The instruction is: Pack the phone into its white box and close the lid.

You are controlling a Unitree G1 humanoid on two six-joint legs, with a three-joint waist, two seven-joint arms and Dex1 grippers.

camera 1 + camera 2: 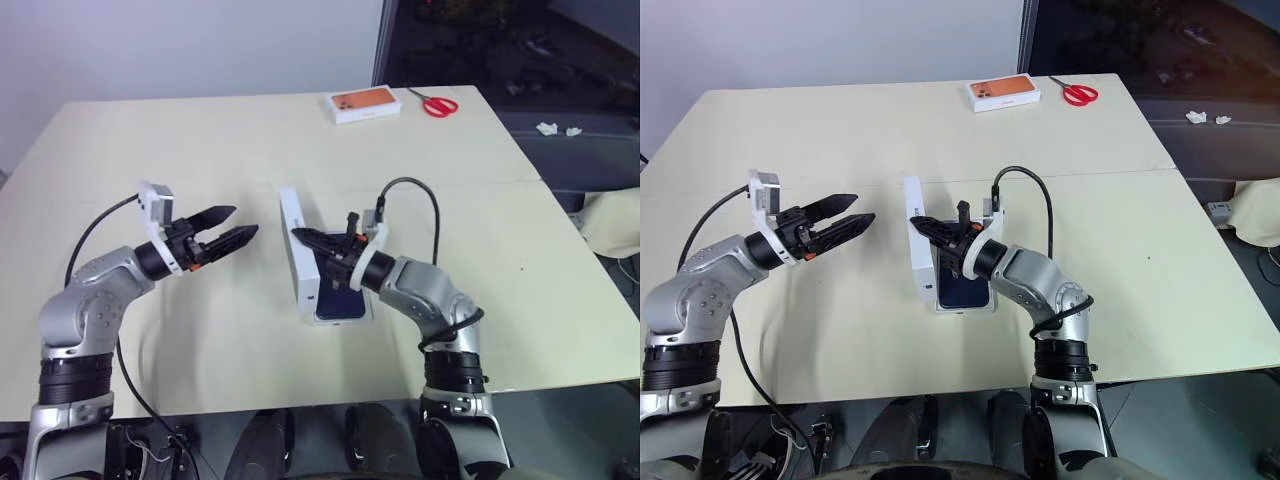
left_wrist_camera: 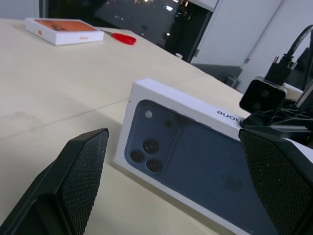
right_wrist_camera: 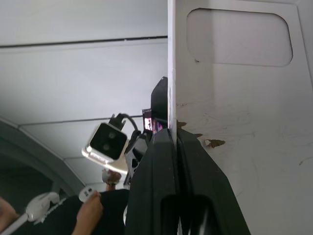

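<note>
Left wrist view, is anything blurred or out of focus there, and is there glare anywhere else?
In the left wrist view the left hand's fingers loom soft and large, while the lid with its printed phone is sharp. In the left eye view the table is evenly lit, without glare.
</note>
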